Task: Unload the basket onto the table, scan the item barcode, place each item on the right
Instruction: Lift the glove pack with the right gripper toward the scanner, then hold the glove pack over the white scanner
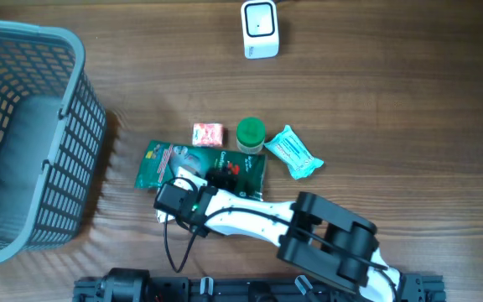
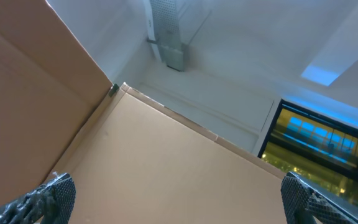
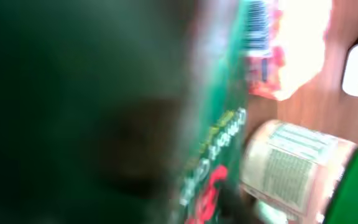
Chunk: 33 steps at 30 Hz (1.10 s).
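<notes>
Green packet (image 3: 219, 137) crowds my right wrist lens, blurred; overhead it lies flat on the table (image 1: 392, 101), well apart from the white scanner (image 1: 260, 29). Right gripper (image 1: 179, 191) sits over it, jaws partly open, whether closing I cannot tell. Left gripper (image 2: 179, 202) gapes wide, empty. Lift and scan remain, I judge.

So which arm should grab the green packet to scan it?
The right. The right gripper is down at the green packet, which fills its wrist view. The left gripper is open and points up at the ceiling, with no item in its view.
</notes>
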Motion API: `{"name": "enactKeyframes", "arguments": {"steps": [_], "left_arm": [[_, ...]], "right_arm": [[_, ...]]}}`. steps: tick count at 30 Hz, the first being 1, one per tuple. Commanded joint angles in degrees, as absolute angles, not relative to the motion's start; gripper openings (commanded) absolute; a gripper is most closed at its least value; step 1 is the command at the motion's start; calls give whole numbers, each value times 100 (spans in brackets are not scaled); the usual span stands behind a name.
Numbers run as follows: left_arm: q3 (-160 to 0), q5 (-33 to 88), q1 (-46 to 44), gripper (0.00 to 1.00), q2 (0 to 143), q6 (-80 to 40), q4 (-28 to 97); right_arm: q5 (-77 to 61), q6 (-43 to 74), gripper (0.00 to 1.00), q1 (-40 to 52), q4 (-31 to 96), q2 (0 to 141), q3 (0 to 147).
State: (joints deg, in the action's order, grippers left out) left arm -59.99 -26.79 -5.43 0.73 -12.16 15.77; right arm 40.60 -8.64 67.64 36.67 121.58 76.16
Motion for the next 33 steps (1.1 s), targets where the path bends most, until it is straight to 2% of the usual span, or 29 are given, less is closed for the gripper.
{"name": "enactKeyframes", "arguments": {"steps": [1,6,10,15,18,21,24,28,33], "left_arm": [[-5983,-2716,-497,100,25,-1247,1562],[-5983,-2716,-497,100,25,-1247,1566],[-5983,-2849,-497,100,25,-1247,1564],[-5983,-3013,-497,100,25,-1247,1564],[-5983,-3013,-497,100,25,-1247,1627],[-5983,-3013,-497,100,25,-1247,1627],[-5983,-3013,-497,100,25,-1247,1629],[-5983,-3013,-497,100,25,-1247,1651],[-5983,-3011,-497,100,25,-1249,1697]], "right_arm": [[3371,-1007,4,6462,3774,12446,7555],[1721,-425,4,6027,4501,11712,8016],[-510,-283,4,5594,5221,10047,8440],[-3288,-172,4,4423,5631,8726,8438],[-4438,344,4,3492,5968,8637,8429],[-5430,93,4,2853,6110,8680,8364],[-5378,-460,4,2652,6088,8678,8355],[-4716,-473,4,2655,6134,8678,8355],[-2049,-82,4,2655,5787,8678,8355]]}}
